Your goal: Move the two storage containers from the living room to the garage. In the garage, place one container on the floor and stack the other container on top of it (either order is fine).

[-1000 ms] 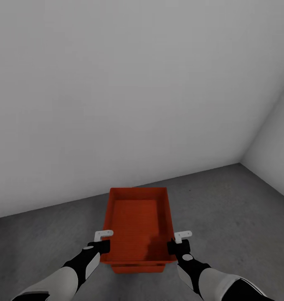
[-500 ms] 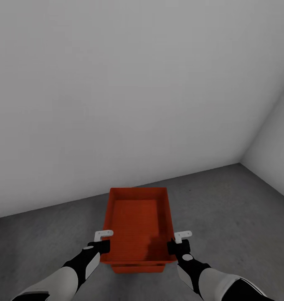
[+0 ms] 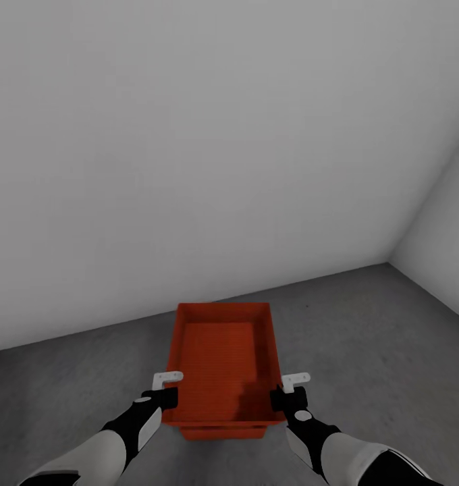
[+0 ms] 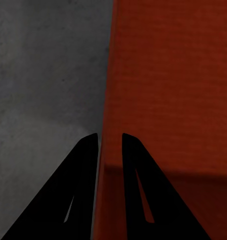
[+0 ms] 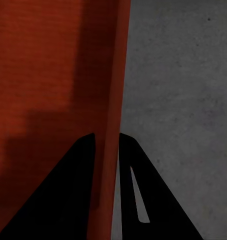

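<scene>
An orange-red storage container point(image 3: 223, 358) sits low over the dark grey concrete floor point(image 3: 378, 337) of the garage, its open top facing up. My left gripper point(image 3: 167, 398) is shut on its left wall near the near corner, and my right gripper point(image 3: 281, 398) is shut on its right wall. In the left wrist view the black fingers point(image 4: 83, 170) straddle the thin wall of the container point(image 4: 173, 90). The right wrist view shows the same grip point(image 5: 107, 136) on the container point(image 5: 48, 75). A narrower orange-red strip point(image 3: 223, 432) shows under the near rim; I cannot tell whether it is a second container.
A plain pale grey wall point(image 3: 189, 169) rises just beyond the container. A second wall point(image 3: 445, 223) meets it at a corner on the right. Bare concrete spreads to both sides of the container.
</scene>
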You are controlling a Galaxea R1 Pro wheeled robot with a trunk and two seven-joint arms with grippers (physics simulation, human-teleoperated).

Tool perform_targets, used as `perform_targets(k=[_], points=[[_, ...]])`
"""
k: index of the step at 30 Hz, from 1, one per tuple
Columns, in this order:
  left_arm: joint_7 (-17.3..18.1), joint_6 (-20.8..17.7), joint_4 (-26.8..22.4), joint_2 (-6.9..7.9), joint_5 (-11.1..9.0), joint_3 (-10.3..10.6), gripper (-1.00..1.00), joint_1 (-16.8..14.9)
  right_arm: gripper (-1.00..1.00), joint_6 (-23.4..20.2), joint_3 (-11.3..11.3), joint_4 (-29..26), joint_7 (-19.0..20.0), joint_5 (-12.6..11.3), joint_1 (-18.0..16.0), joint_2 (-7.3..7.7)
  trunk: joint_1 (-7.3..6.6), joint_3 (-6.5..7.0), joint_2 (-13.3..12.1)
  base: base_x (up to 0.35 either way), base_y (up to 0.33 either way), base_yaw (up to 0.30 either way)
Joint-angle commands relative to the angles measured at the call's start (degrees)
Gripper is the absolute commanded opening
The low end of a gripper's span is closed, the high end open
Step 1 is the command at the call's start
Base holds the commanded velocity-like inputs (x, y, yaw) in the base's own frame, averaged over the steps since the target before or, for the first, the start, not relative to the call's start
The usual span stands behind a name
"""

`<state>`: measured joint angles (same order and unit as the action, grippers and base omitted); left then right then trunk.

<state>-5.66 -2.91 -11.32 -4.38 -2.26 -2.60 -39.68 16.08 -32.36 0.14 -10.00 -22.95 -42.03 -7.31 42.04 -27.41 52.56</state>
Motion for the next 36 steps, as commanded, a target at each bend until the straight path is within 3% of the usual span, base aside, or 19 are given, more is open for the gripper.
perform_targets(k=[1, 17, 36], points=[[-1.2, 4.1, -0.5, -0.01, -1.7, -3.6, -1.00, -0.1, -1.00, -0.2, 2.0, -0.1, 0.1, 0.6, 0.0, -0.04, 0.00, -0.14, 0.0, 0.000, 0.000, 0.000], [-1.2, 4.1, -0.4, -0.01, -1.7, -3.6, -1.00, -0.1, -1.00, -0.2, 2.0, -0.1, 0.2, 0.7, 0.0, -0.01, 0.00, -1.54, 0.0, 0.000, 0.000, 0.000], [-1.2, 4.1, -0.5, -0.10, -1.7, -3.6, -1.00, -0.1, -1.00, -0.2, 2.0, -0.1, 0.2, 0.6, 0.0, 0.01, 0.00, -1.67, 0.0, 0.000, 0.000, 0.000]])
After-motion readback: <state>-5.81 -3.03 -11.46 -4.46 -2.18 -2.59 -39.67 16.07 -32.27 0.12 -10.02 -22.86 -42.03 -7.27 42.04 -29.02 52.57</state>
